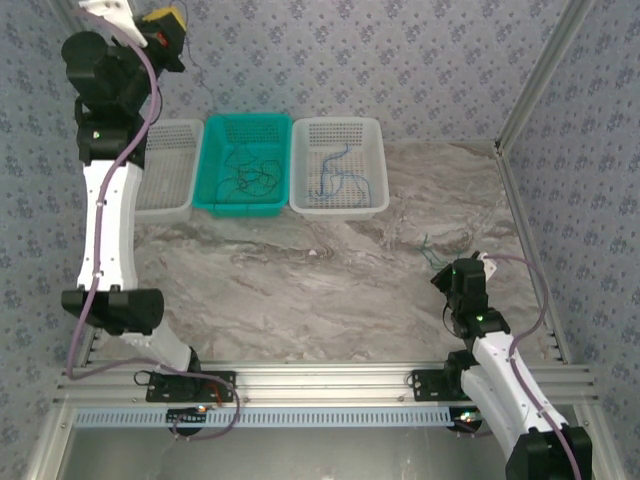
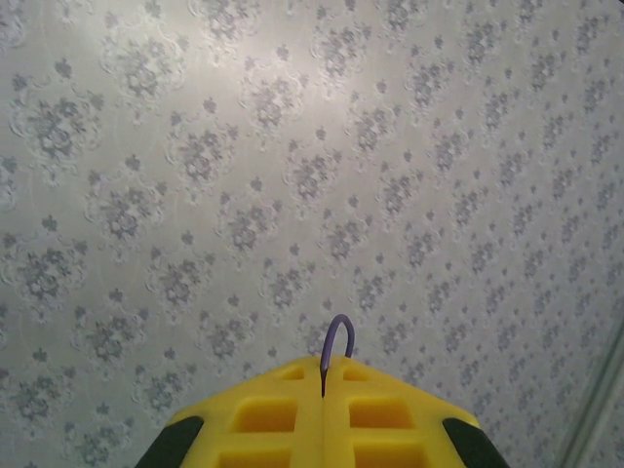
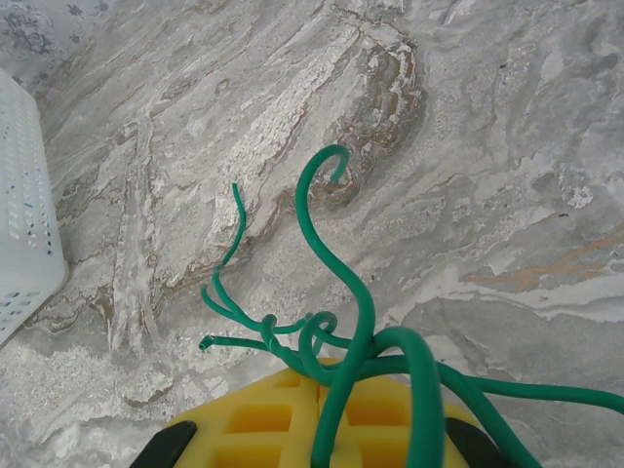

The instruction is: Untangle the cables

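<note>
Nearest, the green cables [image 3: 369, 317] are clamped between the closed pads of the right gripper [image 3: 320, 390], low over the marble table [image 3: 487, 146], and are knotted just ahead of it. Farther back, dark cables [image 1: 250, 178] are seen in the teal basket [image 1: 240, 209] and blue cables [image 1: 345, 175] in the white basket [image 1: 338, 211] beside it. Farthest, a thin purplish cable [image 2: 337, 319] is pinched by the left gripper [image 2: 322, 375], held high against the wallpaper. Sorting is judged part done; next, the green knot must be teased apart.

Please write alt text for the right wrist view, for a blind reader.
The right gripper, yellow and shut, holds a knot of thin green cables over a grey marble table. The edge of a white basket shows at far left.
</note>
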Tool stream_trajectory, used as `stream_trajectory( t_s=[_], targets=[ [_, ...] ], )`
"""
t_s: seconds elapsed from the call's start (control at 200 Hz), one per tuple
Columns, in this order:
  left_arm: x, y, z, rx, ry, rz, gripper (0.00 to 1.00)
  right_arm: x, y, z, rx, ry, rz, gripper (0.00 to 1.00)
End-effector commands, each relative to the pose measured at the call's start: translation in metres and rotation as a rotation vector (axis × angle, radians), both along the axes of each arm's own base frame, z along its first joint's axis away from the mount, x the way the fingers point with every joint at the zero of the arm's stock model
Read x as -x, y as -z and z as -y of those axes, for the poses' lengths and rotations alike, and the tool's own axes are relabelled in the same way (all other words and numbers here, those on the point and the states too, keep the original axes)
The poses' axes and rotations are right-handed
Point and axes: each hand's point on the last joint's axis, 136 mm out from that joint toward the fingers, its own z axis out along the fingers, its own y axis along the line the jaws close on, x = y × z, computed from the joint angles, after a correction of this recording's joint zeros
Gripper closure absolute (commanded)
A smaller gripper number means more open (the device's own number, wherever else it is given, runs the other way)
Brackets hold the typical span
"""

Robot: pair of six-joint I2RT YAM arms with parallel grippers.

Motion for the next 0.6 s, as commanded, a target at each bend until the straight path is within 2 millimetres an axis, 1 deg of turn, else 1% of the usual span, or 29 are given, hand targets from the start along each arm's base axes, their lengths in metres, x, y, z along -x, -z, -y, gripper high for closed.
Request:
stream_trajectory(
  t_s=[0.0, 0.105, 0.19, 0.28, 0.345, 0.475, 0.595],
  targets=[
    [-0.021, 0.006, -0.011, 0.013, -0.001, -0.056, 1.00, -0.001, -0.007, 0.002, 0.006, 0.007, 0.012, 1.00],
    [-0.055, 0.036, -0.021, 0.031, -0.004, -0.144, 1.00, -0.001, -0.006, 0.002, 0.002, 0.006, 0.013, 1.00],
    [-0.075, 0.064, -0.020, 0.028, 0.020, -0.217, 1.00, -0.001, -0.007, 0.002, 0.004, 0.005, 0.014, 1.00],
    [-0.089, 0.091, -0.009, 0.024, 0.080, -0.269, 1.00, -0.001, -0.007, 0.003, 0.006, 0.008, 0.013, 1.00],
    [-0.096, 0.106, -0.006, 0.032, 0.094, -0.282, 1.00, -0.001, -0.007, 0.002, 0.002, 0.006, 0.015, 1.00],
    [-0.110, 0.140, -0.012, 0.057, 0.061, -0.357, 1.00, -0.002, -0.009, 0.001, 0.001, 0.003, 0.017, 1.00],
    [-0.117, 0.180, -0.020, 0.085, 0.004, -0.441, 1.00, -0.001, -0.008, 0.001, -0.002, 0.003, 0.014, 1.00]
  ],
)
